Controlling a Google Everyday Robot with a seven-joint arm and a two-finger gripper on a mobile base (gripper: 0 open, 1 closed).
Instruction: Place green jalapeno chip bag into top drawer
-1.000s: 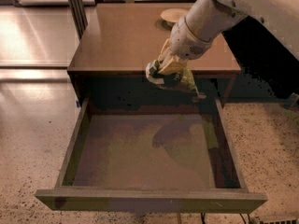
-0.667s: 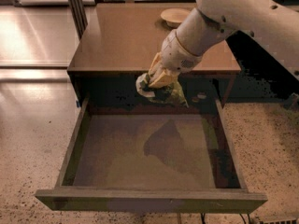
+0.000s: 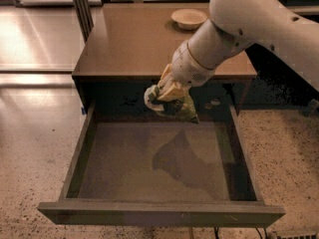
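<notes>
The green jalapeno chip bag (image 3: 174, 106) is crumpled, green with a white edge, and hangs in my gripper (image 3: 167, 91). The gripper is shut on the bag's top. It holds the bag above the back part of the open top drawer (image 3: 75, 163), just in front of the cabinet's front edge. The drawer is pulled far out, dark brown, with a flat bare bottom. The bag casts a shadow on the drawer bottom. The white arm comes in from the upper right.
A round beige bowl (image 3: 188, 18) sits at the back of the brown cabinet top (image 3: 124, 39). Speckled floor lies on both sides of the drawer. A dark post (image 3: 79, 4) stands at the back left.
The gripper with the bag has moved left and lower, from over the cabinet's front edge to above the back of the open drawer.
</notes>
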